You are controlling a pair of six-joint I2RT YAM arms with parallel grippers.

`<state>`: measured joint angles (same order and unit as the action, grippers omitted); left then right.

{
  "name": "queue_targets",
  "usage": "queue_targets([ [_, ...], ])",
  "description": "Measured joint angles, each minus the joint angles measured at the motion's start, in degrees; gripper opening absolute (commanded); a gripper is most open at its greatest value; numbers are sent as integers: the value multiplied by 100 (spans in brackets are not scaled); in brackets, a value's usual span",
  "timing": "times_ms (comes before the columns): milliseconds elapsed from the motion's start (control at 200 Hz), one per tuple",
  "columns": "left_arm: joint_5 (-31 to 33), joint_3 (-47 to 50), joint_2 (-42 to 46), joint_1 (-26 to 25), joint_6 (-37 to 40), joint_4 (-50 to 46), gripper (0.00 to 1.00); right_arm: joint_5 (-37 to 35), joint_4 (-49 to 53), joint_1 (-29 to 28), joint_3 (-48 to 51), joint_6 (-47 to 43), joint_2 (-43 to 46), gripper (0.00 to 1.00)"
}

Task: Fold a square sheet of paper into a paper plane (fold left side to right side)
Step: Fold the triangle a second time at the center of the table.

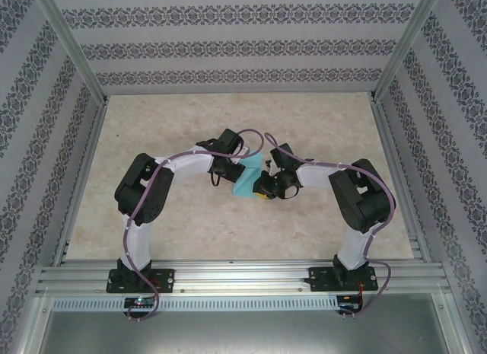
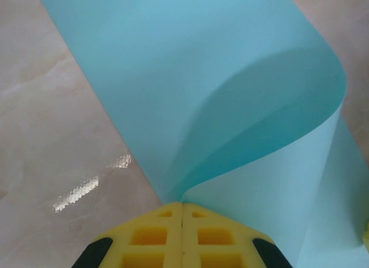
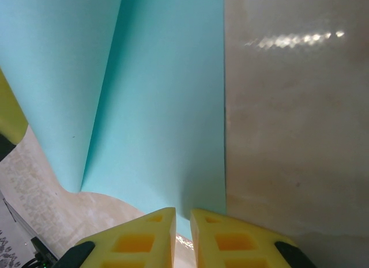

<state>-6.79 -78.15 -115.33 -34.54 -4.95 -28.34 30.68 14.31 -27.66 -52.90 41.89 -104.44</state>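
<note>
Square sheet of paper [image 1: 248, 179] curled over on the marble-look table [image 1: 319, 125]
Left gripper [image 2: 182, 206] pinches its lifted edge; right gripper [image 3: 183, 215] jaws stand slightly parted at its near edge

Patterned booth around a beige marbled tabletop [image 1: 152, 125].
Wallpaper [image 1: 228, 49] with dark ornamental bands stood at 12, 9 and 3 o'clock. Aluminium posts [image 1: 72, 46] framed the far corners, a slotted aluminium rail [image 1: 243, 274] crossed 6 o'clock, and light glared off the glossy top.
</note>
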Motion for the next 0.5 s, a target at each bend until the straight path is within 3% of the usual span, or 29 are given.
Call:
queue_targets([
  [500, -103, 92, -61, 4, -2, 107, 0, 2, -13, 0, 0, 2, 42, 19],
])
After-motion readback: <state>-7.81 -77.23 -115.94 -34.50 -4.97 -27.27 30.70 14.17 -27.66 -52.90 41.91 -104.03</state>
